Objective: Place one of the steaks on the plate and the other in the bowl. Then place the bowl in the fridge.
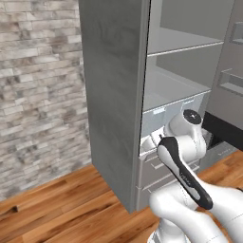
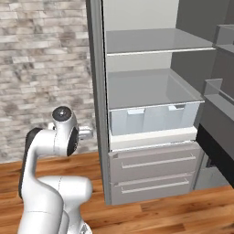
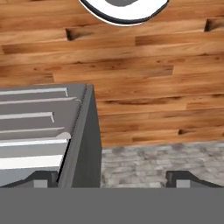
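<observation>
The jaws stood spread wide with nothing between them: in the hand view I saw the gripper point(image 3: 112, 179) with its 2 dark fingertips point(image 3: 43, 179) far apart at the bottom edge, one over the fridge's side and the other over the brick. The fridge point(image 1: 114, 95) was the largest thing I had in front of me, a tall grey brushed-metal cabinet with its door swung open to the right, its side panel facing the left base camera. Inside I could make out 2 pale shelves point(image 2: 151, 89) one above the other, a row of translucent bins point(image 2: 155, 118) under the lower one, and 2 grey drawers point(image 2: 153, 162) with long horizontal handles at the bottom. I could not see a bowl, plate or steak on the shelves from either base camera. Behind and to the left of the fridge ran a grey brick wall point(image 1: 40, 85), and the wooden floor point(image 1: 61, 209) stretched beneath. The arm point(image 1: 182, 171) was folded up close to the fridge's lower front corner, its hand pointing down along the fridge's side towards the floor.
</observation>
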Controlling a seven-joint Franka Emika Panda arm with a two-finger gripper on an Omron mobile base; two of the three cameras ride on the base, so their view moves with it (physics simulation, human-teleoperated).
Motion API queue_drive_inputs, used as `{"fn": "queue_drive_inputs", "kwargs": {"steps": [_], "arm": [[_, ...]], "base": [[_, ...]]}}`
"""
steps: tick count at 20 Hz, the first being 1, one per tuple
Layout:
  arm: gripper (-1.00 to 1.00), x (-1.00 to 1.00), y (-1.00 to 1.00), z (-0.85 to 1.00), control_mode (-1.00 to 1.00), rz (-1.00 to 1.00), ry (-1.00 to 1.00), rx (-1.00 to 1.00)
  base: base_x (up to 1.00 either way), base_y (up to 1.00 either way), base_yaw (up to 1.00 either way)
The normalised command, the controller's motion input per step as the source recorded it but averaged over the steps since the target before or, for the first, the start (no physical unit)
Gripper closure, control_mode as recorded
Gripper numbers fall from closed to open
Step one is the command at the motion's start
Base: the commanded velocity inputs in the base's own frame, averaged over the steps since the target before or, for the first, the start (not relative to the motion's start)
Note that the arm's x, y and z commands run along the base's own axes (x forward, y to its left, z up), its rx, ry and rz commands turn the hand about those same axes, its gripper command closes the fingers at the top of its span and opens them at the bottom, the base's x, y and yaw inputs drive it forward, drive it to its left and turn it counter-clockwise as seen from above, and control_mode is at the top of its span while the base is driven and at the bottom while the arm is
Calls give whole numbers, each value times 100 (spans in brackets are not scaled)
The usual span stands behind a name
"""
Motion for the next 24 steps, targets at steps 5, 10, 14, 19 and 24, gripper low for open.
{"fn": "queue_drive_inputs", "kwargs": {"steps": [5,10,14,19,24], "arm": [[-100,-3,0,0,100,-2,-1,0],[-100,0,0,0,100,0,0,0],[-100,0,0,0,100,0,0,0],[-100,0,0,0,100,0,0,0],[-100,0,0,0,100,0,0,0]], "base": [[-2,0,-1],[-18,23,-9],[-24,41,-13],[-51,34,-27],[-59,13,-44]]}}
